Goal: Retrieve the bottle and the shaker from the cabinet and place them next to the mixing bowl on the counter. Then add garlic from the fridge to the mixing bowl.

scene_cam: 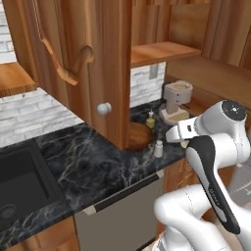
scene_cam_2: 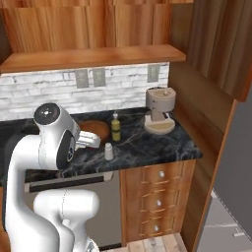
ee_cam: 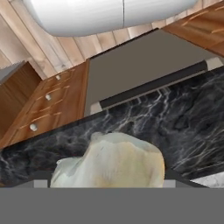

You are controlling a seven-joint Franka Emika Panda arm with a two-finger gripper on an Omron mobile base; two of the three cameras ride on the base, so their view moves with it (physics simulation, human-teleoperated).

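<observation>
while over the counter (ee_cam: 183, 113), hand is closed on garlic (ee_cam: 113, 162), w/ bowl (scene_cam_2: 94, 129) nearby.

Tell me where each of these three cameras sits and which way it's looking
Left base view: behind the arm on its left, looking down over the counter, the mixing bowl, the bottle and the shaker; the white arm fills the lower right.
Right base view: behind on the right, facing the same counter; the arm rises at the lower left.
Hand view: on the end effector, looking down at the counter edge with the garlic up close.
Both base views share the bowl, bottle, shaker and coffee machine.
</observation>
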